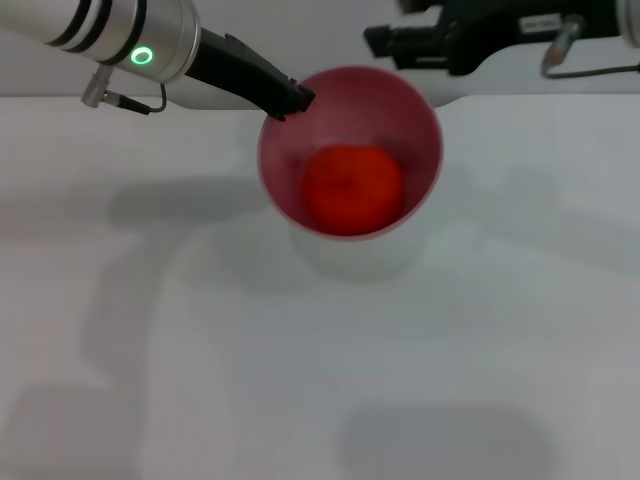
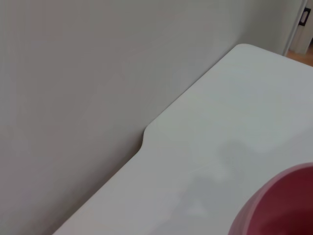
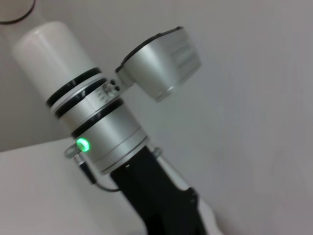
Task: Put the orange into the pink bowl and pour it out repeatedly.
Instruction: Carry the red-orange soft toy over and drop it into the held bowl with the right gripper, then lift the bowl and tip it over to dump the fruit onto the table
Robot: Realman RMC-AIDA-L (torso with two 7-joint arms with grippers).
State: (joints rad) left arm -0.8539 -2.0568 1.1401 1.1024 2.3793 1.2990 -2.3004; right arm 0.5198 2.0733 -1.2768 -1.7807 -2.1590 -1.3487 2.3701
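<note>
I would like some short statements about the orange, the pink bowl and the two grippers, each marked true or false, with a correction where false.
1. The orange lies inside the pink bowl. True.
2. The left gripper is at the bowl's rim. True.
3. The bowl lies upside down on the table. False: its opening faces up toward the head camera.
4. The right gripper grips the orange. False: it is above and behind the bowl, apart from the fruit.

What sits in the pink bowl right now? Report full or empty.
Full: the orange lies inside the pink bowl, which the left gripper grips at the rim.
</note>
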